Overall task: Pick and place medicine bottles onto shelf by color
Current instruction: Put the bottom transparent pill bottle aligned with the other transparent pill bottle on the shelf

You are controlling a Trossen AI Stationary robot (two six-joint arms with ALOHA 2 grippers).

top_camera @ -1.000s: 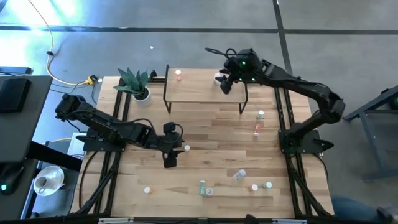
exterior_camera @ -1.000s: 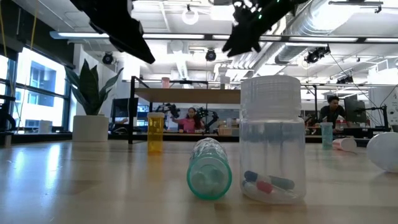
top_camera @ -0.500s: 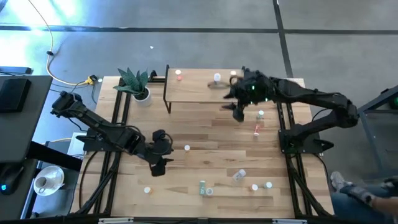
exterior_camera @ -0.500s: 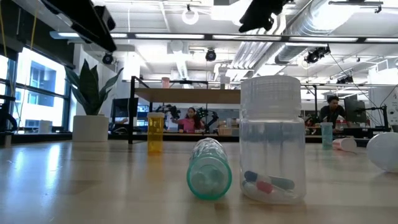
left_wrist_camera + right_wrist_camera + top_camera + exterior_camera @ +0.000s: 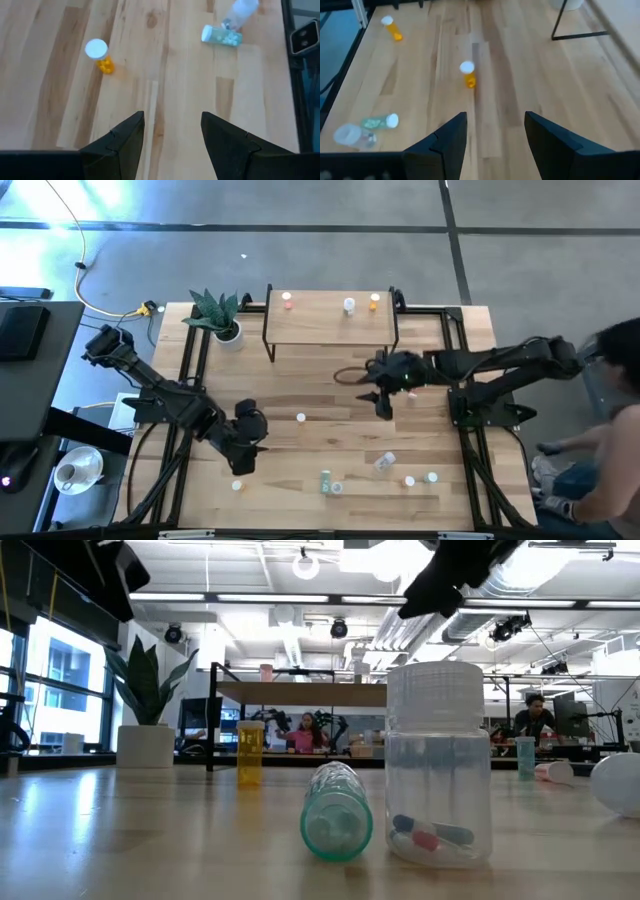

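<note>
Orange bottle (image 5: 375,301) now stands on the shelf (image 5: 320,324); right end effector (image 5: 384,406) has withdrawn, open and empty.

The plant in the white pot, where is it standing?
In the high view the plant stands at the table's far left corner, just left of the shelf.

Table (image 5: 330,380) is seen as striped light wood, smooth, faint sheen. Shelf (image 5: 320,315) is made of pale wood on thin black metal legs. Bottles (image 5: 437,765) are seen as clear glossy plastic, ribbed white caps. Gripper fingers (image 5: 125,142) are shown matt black.
</note>
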